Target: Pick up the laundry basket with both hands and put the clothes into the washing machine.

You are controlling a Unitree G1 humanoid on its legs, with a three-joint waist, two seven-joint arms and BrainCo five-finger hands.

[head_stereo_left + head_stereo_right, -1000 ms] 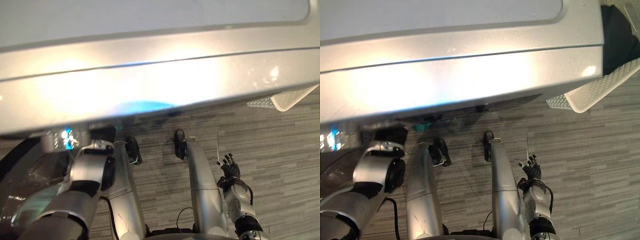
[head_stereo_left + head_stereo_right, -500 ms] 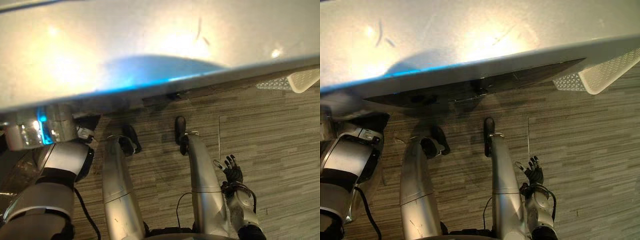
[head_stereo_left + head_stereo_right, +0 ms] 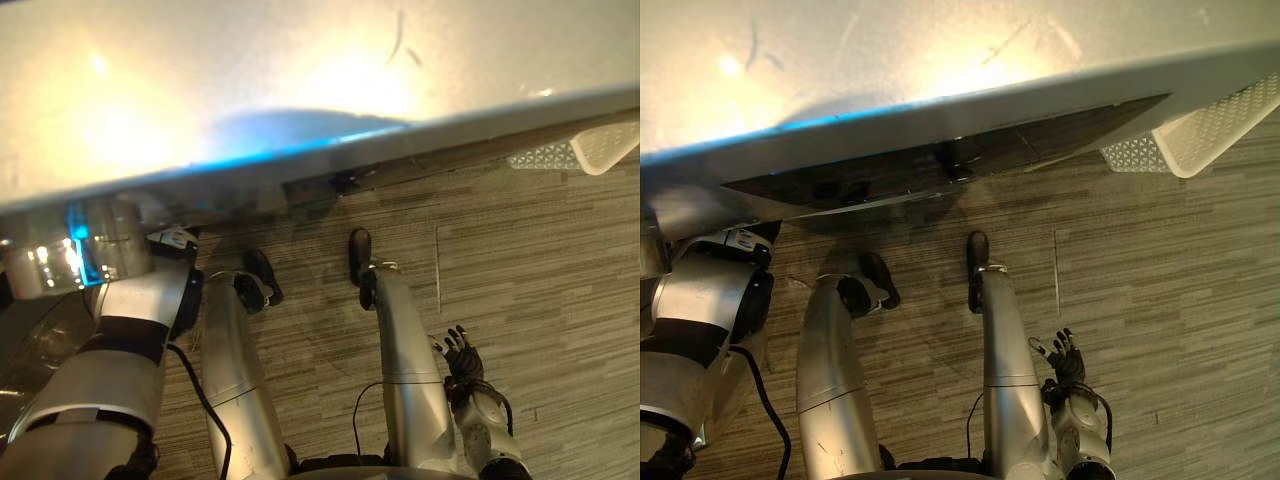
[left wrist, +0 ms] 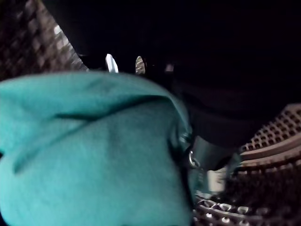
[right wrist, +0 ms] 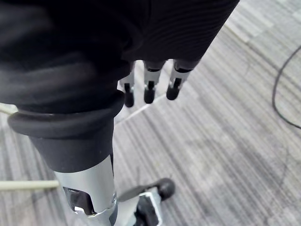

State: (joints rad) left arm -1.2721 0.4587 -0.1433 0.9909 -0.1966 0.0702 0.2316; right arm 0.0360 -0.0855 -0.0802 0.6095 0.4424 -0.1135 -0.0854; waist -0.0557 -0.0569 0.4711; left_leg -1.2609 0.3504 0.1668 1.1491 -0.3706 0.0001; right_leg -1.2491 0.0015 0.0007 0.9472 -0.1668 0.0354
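Note:
A teal cloth [image 4: 89, 150] lies inside the washing machine's perforated drum [image 4: 268, 141], right in front of my left hand [image 4: 221, 108]. That hand's fingers are hidden by the cloth and the dark. My left forearm [image 3: 140, 320] reaches in under the front edge of the silver washing machine [image 3: 300, 80]. The white perforated laundry basket [image 3: 1200, 140] sits on the floor at the machine's right corner. My right hand [image 3: 462, 355] hangs low at my right side over the floor, open, with its fingers [image 5: 149, 87] straight and holding nothing.
The machine's open glass door [image 3: 30, 340] stands at the lower left beside my left arm. Grey striped plank flooring [image 3: 1180, 300] stretches to the right of the machine and the basket.
The whole picture has shifted as my head moved, so less of the machine's top shows. My right hand has sunk slightly. My left arm still reaches into the machine.

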